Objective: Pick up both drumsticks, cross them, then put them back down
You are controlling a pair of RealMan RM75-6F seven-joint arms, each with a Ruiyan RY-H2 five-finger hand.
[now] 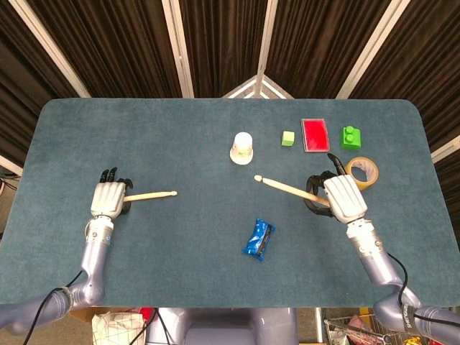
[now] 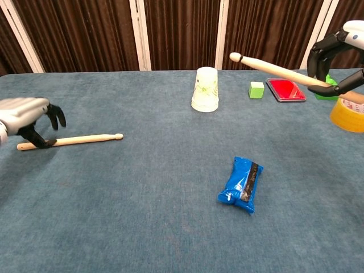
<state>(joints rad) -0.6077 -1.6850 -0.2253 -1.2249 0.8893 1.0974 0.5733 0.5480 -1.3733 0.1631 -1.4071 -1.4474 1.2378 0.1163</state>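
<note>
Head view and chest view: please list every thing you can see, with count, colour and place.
drumsticks: 2, light wood; one lying on the table at left, one raised at right
paper cup: 1, white, upside down, centre back
small cube: 1, light green, right of cup
flat box: 1, red, back right
toy block: 1, green, beside red box
tape roll: 1, yellow-brown, right
snack packet: 1, blue, centre front
table: 1, blue-grey
left hand: fingers apart above drumstick's butt
right hand: holds raised drumstick
</note>
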